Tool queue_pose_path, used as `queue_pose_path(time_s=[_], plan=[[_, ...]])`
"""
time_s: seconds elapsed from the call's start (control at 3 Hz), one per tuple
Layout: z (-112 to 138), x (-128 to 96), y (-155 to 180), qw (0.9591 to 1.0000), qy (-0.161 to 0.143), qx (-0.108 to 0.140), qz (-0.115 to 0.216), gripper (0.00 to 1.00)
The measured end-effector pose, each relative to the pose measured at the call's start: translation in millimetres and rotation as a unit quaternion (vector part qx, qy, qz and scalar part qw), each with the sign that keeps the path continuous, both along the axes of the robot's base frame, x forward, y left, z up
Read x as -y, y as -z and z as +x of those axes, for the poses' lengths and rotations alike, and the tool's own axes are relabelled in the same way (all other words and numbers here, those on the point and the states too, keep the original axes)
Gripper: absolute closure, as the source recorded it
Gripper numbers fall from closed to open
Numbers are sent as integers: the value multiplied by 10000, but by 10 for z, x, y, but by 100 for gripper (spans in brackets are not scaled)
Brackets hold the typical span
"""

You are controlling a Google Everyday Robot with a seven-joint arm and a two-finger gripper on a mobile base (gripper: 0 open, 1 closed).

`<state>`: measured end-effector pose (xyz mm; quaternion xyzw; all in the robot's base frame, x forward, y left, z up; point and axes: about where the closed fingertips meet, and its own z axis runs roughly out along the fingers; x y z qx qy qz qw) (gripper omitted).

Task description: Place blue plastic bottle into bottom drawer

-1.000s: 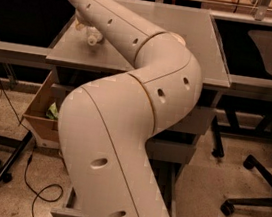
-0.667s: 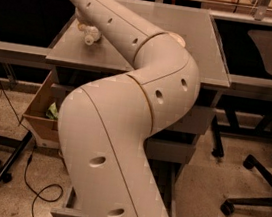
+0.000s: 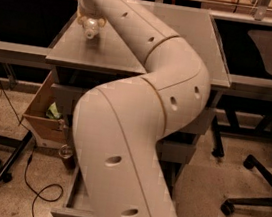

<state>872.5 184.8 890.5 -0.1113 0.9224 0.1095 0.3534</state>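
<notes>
Grey tabletop (image 3: 195, 43): the gripper (image 3: 90, 22) is parked over its back-left part.
Fingers (image 3: 80, 20): clenched round the blue plastic bottle (image 3: 90, 29), white cap pointed at the camera. It's lifted clear.
Bottom drawer (image 3: 71, 215): pulled open down by the floor, mostly hidden behind the arm (image 3: 138, 131).
Risk 1: the bottle is thin crinkly plastic, so it could get squished and squirted out on the long swing down.
Risk 2: a cardboard box (image 3: 41, 117) juts out on the left near the likely path, so it could get clipped, or the bottle could be dropped short.
</notes>
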Motion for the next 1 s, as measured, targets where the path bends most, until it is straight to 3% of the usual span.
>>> queue_pose_path(time_s=[0.33, 0.67, 1.0], plan=[[-146, 167, -469, 9969, -522, 149, 573, 100], [-414, 473, -872, 9868, -1057, 254, 1199, 100], [-717, 881, -1131, 9739, -1583, 353, 1586, 100]])
